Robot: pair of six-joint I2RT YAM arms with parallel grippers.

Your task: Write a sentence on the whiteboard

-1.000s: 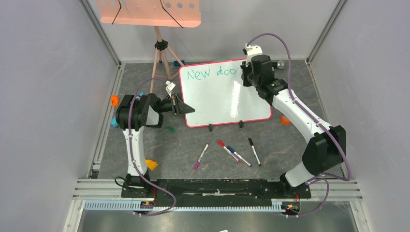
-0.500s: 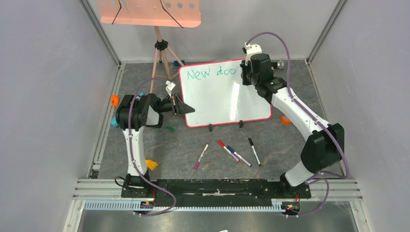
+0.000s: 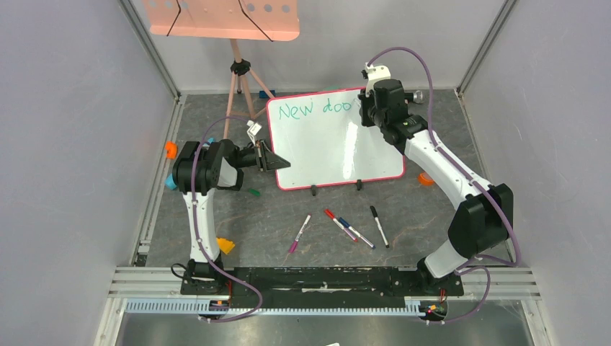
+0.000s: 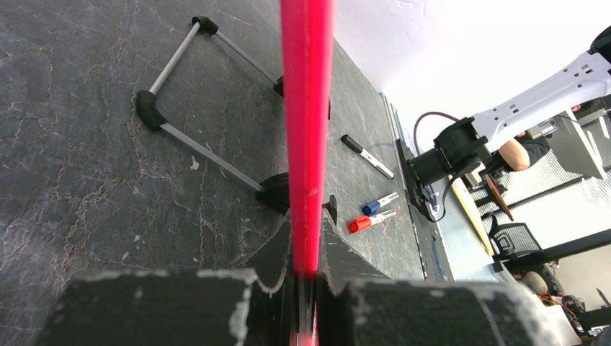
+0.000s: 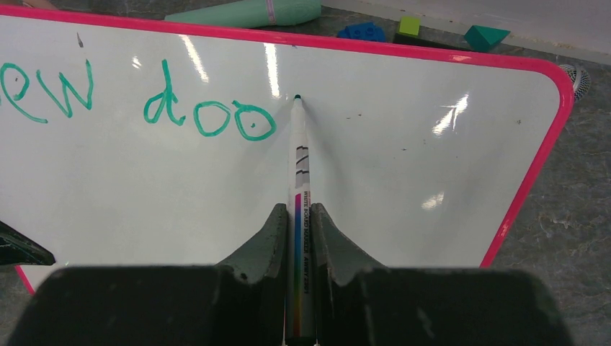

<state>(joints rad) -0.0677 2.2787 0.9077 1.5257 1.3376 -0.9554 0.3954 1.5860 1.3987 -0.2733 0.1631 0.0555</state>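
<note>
The whiteboard (image 3: 335, 144) stands upright on its small black feet at the back of the table. The green sentence (image 3: 317, 109) reads "New doo" along its top. My left gripper (image 3: 277, 160) is shut on the board's left pink-red frame (image 4: 308, 108), which runs between its fingers (image 4: 308, 223). Up at the board's top right, my right gripper (image 3: 369, 108) is shut on a whiteboard marker (image 5: 298, 158). The marker's green tip (image 5: 297, 97) touches the board just right of the last "o" (image 5: 253, 122).
Several capped markers lie in front of the board: pink (image 3: 300, 232), red (image 3: 335, 221), blue (image 3: 357, 233), black (image 3: 379, 226). A salmon perforated tray on a tripod (image 3: 220, 18) stands back left. Small orange pieces (image 3: 171, 149) (image 3: 225, 245) (image 3: 425, 179) and a green cap (image 3: 253, 192) lie around.
My right gripper has shifted slightly with the marker, past the last "o". The left gripper and the board have not moved.
</note>
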